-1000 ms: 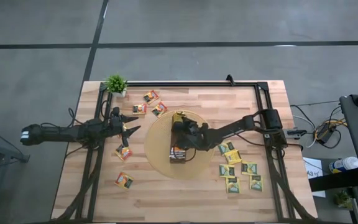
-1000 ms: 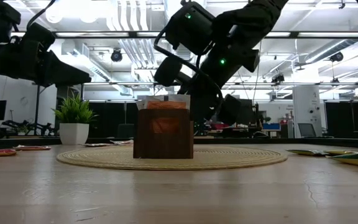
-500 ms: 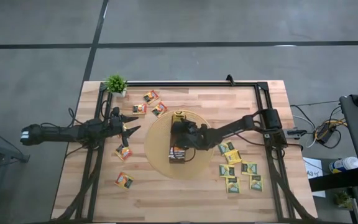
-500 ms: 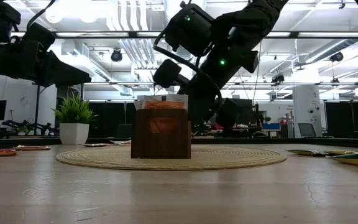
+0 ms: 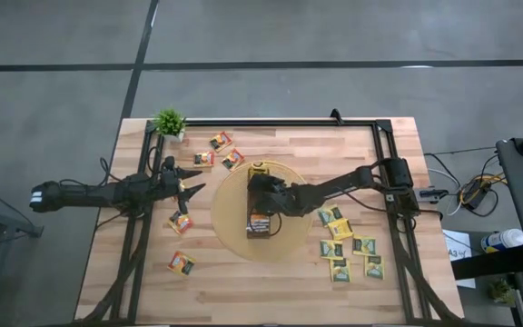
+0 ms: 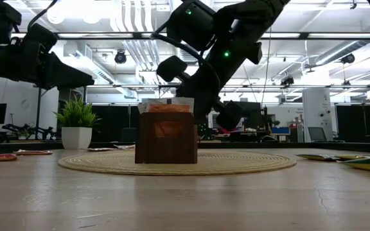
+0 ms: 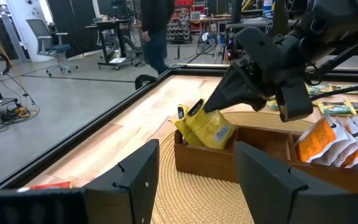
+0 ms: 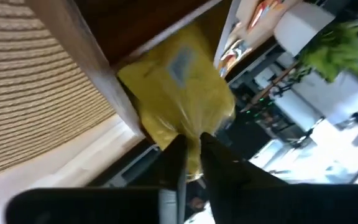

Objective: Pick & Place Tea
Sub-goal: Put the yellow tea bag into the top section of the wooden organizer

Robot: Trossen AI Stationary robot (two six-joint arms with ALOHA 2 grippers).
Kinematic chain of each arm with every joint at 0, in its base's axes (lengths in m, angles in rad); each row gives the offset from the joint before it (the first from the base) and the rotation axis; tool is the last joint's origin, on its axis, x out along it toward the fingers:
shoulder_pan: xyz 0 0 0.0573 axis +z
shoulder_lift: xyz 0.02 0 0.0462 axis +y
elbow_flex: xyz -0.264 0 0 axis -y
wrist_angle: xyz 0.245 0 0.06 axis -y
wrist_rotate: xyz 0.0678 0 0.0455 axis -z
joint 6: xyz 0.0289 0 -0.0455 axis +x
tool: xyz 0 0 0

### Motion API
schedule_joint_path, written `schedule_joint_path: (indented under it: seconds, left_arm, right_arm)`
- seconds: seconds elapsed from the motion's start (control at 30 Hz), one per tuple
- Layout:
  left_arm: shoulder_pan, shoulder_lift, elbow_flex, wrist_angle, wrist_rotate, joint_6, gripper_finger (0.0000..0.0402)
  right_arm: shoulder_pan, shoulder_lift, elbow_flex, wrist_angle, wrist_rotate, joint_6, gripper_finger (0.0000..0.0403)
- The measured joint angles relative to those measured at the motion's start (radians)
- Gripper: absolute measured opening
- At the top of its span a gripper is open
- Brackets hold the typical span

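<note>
Over the round woven mat (image 5: pixel 234 238), the right gripper (image 7: pixel 211 106) pinches the corner of a yellow tea sachet (image 7: pixel 207 129) with its fingers nearly closed; the sachet sits tilted in the end compartment of the brown box (image 7: pixel 261 163), orange sachets (image 7: pixel 328 138) farther along. The left gripper (image 5: pixel 194 189) hovers beside the mat, spread wide and empty.
</note>
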Motion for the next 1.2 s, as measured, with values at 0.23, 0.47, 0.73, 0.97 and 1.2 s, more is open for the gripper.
schedule_joint_path:
  seconds: [0.23,0.47,0.73,0.97,1.2]
  left_arm:
    - [-0.001,0.000,0.000,0.000,0.000,0.000,0.0202]
    - [0.000,0.000,0.000,0.000,0.000,0.000,0.0202]
    - [0.000,0.000,0.000,0.000,0.000,0.000,0.0202]
    - [0.000,0.000,0.000,0.000,0.000,0.000,0.0202]
    - [0.000,0.002,0.000,0.000,0.000,0.000,0.0202]
  right_arm:
    - [-0.015,0.000,0.046,-0.088,0.028,0.113,0.0123]
    - [-0.026,-0.024,0.094,-0.088,0.116,0.238,0.0173]
    - [-0.051,-0.220,0.091,-0.270,-0.332,0.795,0.0180]
    - [-0.176,-0.315,0.031,-0.224,-0.923,1.178,0.0166]
    - [-0.264,-0.212,0.004,-0.167,-0.934,1.304,0.0158]
